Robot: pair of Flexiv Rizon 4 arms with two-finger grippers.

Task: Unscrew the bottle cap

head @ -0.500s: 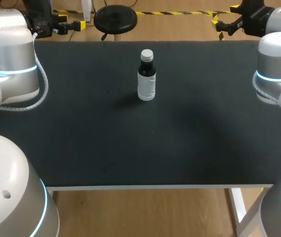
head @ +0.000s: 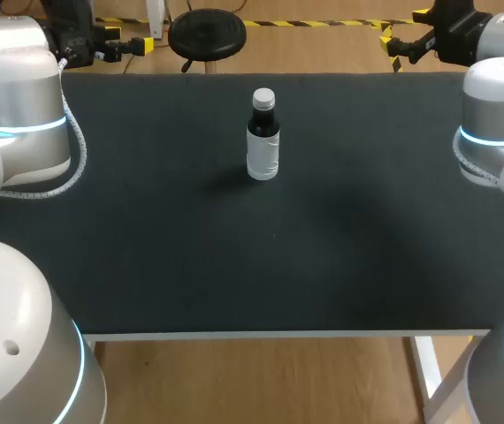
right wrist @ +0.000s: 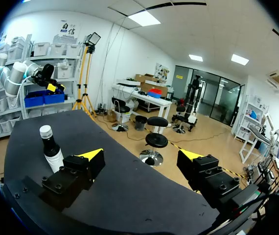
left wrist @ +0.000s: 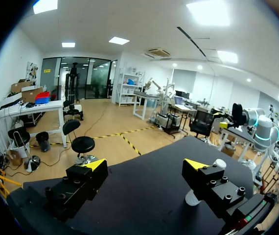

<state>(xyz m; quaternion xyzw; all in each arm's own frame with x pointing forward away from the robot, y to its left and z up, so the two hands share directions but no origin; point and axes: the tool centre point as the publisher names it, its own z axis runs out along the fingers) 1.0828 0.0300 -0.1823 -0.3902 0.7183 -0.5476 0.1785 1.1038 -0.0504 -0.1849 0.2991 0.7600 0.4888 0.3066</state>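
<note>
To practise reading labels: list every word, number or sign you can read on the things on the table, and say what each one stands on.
None can be read.
On the bottle, the white label shows no legible print in any view; anything there is too small to tell.
On the cap, no marks can be seen.
On the table, there are no words or signs.

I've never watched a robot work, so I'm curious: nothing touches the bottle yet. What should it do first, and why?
Probably bring the left gripper in to clasp the bottle by its body. It stands upright with its cap on, and this one and the right gripper are both open, far from it. It likely needs steadying before the cap is twisted.
</note>
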